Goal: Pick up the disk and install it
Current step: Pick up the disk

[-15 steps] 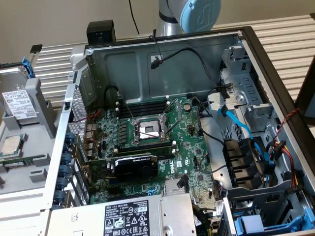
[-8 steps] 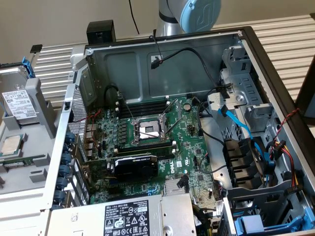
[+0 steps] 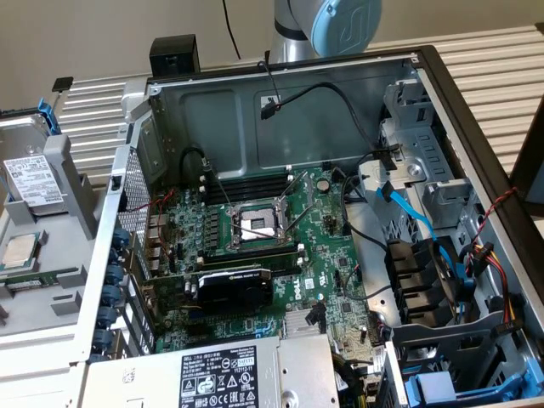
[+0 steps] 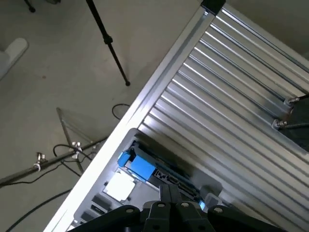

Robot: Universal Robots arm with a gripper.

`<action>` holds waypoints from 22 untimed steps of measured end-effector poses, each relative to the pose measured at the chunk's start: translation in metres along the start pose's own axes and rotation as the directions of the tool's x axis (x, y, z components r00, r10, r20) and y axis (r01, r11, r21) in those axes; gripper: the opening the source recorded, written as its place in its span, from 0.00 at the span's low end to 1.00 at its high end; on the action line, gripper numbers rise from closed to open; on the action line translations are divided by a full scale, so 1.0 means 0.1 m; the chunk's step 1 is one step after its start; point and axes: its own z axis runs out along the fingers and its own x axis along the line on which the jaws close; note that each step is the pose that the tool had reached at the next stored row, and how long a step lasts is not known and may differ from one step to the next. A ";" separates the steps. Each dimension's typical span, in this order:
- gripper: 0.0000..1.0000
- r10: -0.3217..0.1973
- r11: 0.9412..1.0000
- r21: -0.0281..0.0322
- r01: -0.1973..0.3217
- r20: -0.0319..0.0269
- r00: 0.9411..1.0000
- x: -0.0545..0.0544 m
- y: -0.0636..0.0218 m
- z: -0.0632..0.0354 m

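The disk [image 3: 34, 180] is a silver-grey hard drive with a white label, clipped in a blue frame. It leans in a grey holder on the ribbed table, outside the computer case at the exterior view's left. In the wrist view the disk [image 4: 136, 166] appears far below as a blue strip with a white patch beside it. My gripper [image 4: 169, 194] is high above it, with its dark fingers pressed together and nothing between them. A blue joint of the arm [image 3: 344, 21] rises behind the case's back wall.
The open computer case [image 3: 280, 110] lies flat, showing the motherboard [image 3: 255, 238] and many cables. Drive bays [image 3: 421, 280] line its side at the exterior view's right. A processor chip [image 3: 20, 251] lies below the disk, and a labelled power supply [image 3: 229, 378] sits at the near edge. A tripod [image 4: 108, 41] stands on the floor.
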 end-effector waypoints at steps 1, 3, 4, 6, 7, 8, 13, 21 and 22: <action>0.11 -0.018 1.000 -0.001 0.018 -0.001 1.000 0.00 0.000 0.000; 0.11 -0.054 0.999 -0.002 0.054 -0.002 0.999 0.00 0.000 0.001; 0.11 -0.072 0.997 -0.003 0.072 -0.002 0.997 0.00 0.000 0.001; 0.11 -0.109 0.994 -0.005 0.109 -0.003 0.994 0.00 0.000 0.001; 0.11 -0.127 0.992 -0.005 0.126 -0.004 0.992 0.00 0.000 0.001; 0.11 -0.144 0.990 -0.006 0.144 -0.004 0.990 0.00 0.000 0.001; 0.11 -0.234 0.972 -0.010 0.234 -0.007 0.972 0.00 0.000 0.002; 0.11 -0.372 0.928 -0.017 0.372 -0.010 0.928 0.00 0.000 0.003; 0.11 -0.389 0.921 -0.018 0.389 -0.010 0.921 0.00 0.000 0.003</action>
